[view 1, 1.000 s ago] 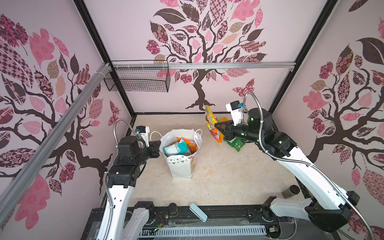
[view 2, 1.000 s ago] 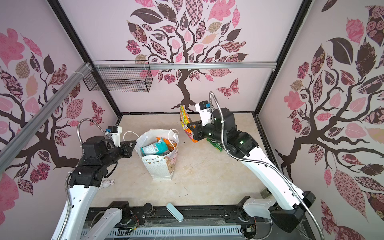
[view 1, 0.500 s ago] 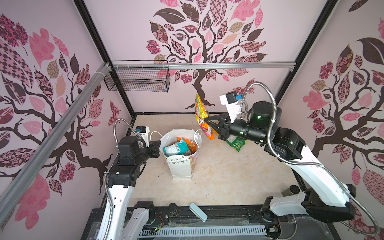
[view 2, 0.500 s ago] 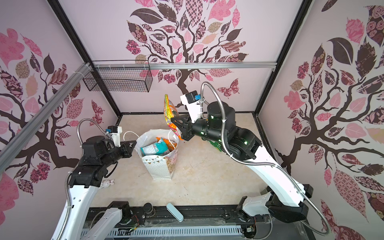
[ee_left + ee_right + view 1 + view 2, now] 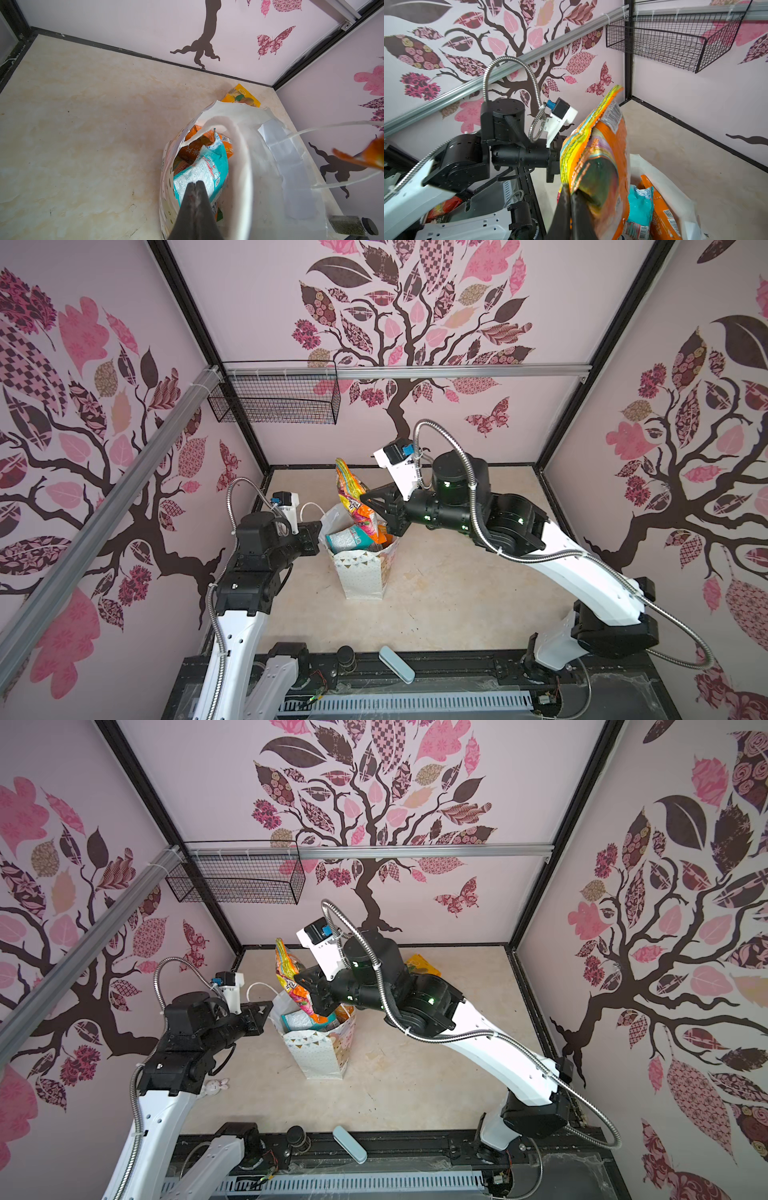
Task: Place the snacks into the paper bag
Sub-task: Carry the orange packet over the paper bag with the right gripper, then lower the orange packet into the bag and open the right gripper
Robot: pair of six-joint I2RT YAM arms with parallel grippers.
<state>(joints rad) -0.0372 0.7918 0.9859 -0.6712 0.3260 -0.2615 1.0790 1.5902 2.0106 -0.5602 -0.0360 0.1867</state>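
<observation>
Right gripper (image 5: 368, 502) clamped on packet (image 5: 350, 489), over bag (image 5: 360, 576) mouth. Left gripper (image 5: 315, 529) closed at rim, grip unclear. Next: lower, release 1 packet inside.

So I count one paper bag (image 5: 359, 576), four snack packets (image 5: 353, 497) I can spot, one wire basket (image 5: 274, 402), one blue case (image 5: 397, 664), one jar (image 5: 345, 225).

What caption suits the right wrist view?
Right gripper clamps a multicolour candy packet over the paper bag, teal packet and orange packet inside.
</observation>
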